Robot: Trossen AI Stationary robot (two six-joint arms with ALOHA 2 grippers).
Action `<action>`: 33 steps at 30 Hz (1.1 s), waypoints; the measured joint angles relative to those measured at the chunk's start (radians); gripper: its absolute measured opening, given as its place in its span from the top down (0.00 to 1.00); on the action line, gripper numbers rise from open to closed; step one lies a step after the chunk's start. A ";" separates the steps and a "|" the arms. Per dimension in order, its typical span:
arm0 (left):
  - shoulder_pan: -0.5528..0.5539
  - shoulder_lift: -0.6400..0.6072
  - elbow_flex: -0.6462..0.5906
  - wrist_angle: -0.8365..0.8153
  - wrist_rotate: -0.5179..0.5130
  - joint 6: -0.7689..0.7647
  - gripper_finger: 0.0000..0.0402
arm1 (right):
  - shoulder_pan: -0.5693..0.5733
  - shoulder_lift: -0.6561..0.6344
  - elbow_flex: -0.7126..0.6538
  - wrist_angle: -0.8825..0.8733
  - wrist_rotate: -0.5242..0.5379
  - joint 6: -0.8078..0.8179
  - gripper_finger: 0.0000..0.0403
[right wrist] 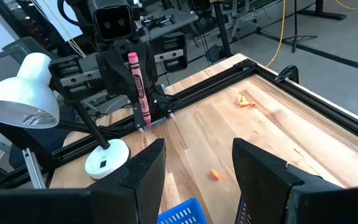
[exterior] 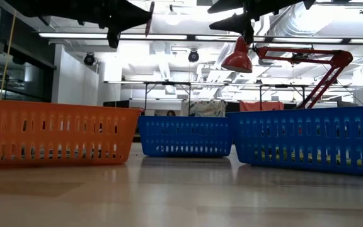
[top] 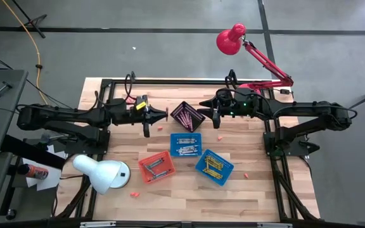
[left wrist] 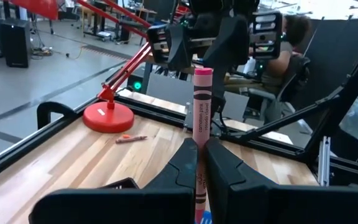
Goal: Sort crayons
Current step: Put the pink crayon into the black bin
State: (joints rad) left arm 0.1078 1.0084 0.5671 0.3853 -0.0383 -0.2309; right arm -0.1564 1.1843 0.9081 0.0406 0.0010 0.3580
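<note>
Clearly you are mid-sort: your left gripper [left wrist: 199, 163] is pinched on a pink crayon [left wrist: 202, 102], holding it upright in the air above the table's far middle, just beside the black basket [top: 187, 116], which already holds several reddish-pink crayons. The right gripper [right wrist: 197, 163] faces it from the other side of that basket with its fingers spread and nothing between them, so judge this as either a handover or a drop into the black basket about to come. Much is done already: the middle blue basket [top: 186, 144] holds grey and pale sticks, the right blue basket [top: 214, 166] holds yellow ones, and the orange basket [top: 156, 166] holds a few more. What is left, as far as you can see, is a handful of strays on the bare wood [top: 246, 196]: one near the right gripper [top: 219, 135], one right of the blue baskets [top: 248, 173], one near the front left [top: 134, 194], one just beside the left gripper, a crayon near the red lamp's base, and a few pieces by the left arm at the far side. Mind the white lamp [top: 100, 173] at the front left, close to the orange basket and that front stray, and the red lamp [top: 232, 39] whose base sits at the far edge behind the right arm. The baskets themselves stand close together, so lower carefully between them.
</note>
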 joint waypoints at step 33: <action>0.060 0.286 0.297 -0.336 0.034 0.129 1.00 | -0.001 0.000 0.000 0.000 0.000 0.000 0.55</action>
State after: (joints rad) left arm 0.1676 1.2947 0.8641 0.0489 -0.0042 -0.1024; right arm -0.1571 1.1843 0.9081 0.0410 0.0010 0.3580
